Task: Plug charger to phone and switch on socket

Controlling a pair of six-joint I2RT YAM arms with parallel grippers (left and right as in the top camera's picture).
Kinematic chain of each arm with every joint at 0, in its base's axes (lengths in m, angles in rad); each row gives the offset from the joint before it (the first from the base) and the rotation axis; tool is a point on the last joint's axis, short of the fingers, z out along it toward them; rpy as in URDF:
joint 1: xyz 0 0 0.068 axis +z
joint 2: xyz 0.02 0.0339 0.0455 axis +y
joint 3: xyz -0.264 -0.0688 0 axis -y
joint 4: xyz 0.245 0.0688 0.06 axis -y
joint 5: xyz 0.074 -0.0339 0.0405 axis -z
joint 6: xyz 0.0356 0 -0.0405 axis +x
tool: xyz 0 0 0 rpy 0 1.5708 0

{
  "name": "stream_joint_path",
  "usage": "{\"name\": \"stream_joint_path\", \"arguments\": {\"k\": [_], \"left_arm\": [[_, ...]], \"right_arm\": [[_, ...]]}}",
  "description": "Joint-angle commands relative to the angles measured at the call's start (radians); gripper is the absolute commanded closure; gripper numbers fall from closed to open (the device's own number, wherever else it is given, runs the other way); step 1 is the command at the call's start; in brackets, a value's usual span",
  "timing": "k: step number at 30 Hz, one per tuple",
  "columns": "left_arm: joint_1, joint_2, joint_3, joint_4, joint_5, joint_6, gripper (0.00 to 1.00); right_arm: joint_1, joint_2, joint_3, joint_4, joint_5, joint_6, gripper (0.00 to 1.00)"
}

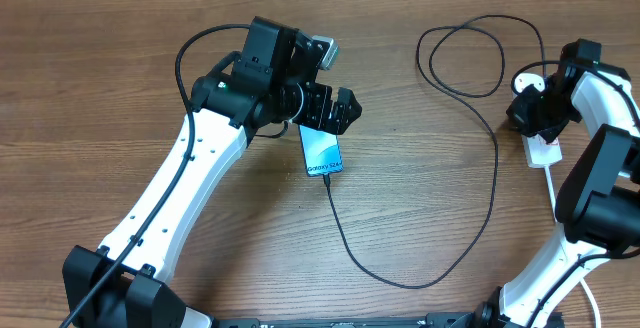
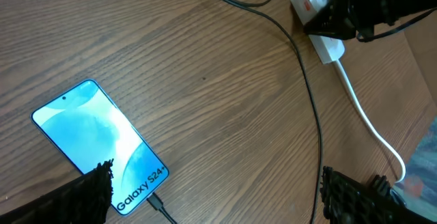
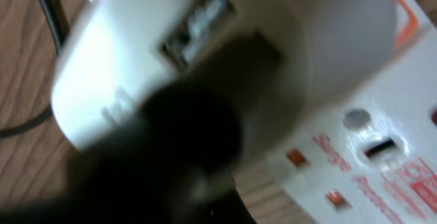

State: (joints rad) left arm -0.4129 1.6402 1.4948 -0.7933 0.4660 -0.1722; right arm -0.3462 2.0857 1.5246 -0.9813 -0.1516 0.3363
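The phone (image 1: 321,153) lies flat on the table with its blue screen up, and it also shows in the left wrist view (image 2: 95,138). The charger's black cable (image 1: 497,173) has its connector tip (image 2: 156,201) in the phone's "Galaxy" end and loops right toward the socket. My left gripper (image 1: 337,110) is open and empty well above the phone's far end; in its wrist view (image 2: 215,203) the fingers straddle bare table. The white socket (image 1: 543,150) lies at the right edge. My right gripper (image 1: 535,118) is shut, its tip down on a white adapter (image 3: 205,39) in the socket.
The socket's white cord (image 2: 369,125) runs from the strip toward the near right. The cable makes a loose loop (image 1: 465,58) at the back of the table. Small red switches (image 3: 295,157) show on the strip.
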Motion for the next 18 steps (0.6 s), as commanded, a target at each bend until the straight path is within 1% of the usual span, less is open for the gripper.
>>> {"name": "stream_joint_path", "arguments": {"k": [1, 5, 6, 9, 12, 15, 18], "left_arm": [[-0.006, -0.011, 0.014, -0.007, -0.005, 0.027, 0.00], [-0.006, -0.011, 0.014, -0.014, -0.005, 0.016, 0.00], [-0.006, -0.011, 0.014, -0.017, -0.005, 0.006, 0.00], [-0.006, -0.011, 0.014, -0.019, -0.004, -0.025, 0.00], [-0.006, -0.018, 0.014, -0.018, -0.002, -0.038, 0.00], [-0.007, -0.035, 0.014, -0.020, -0.001, -0.037, 0.00], [-0.007, -0.064, 0.014, -0.024, -0.001, -0.037, 0.00]], "right_arm": [[0.020, -0.111, 0.028, -0.044, 0.067, 0.010, 0.96], [0.021, -0.274, 0.029, -0.087, 0.143, 0.032, 0.96], [0.021, -0.342, 0.029, -0.101, 0.151, 0.032, 0.96], [0.021, -0.495, 0.029, -0.140, 0.151, 0.031, 0.96], [0.022, -0.604, 0.029, -0.191, 0.146, 0.030, 0.96], [0.028, -0.690, 0.029, -0.246, 0.074, -0.021, 0.96], [0.039, -0.772, 0.029, -0.300, -0.054, -0.113, 0.96]]}}
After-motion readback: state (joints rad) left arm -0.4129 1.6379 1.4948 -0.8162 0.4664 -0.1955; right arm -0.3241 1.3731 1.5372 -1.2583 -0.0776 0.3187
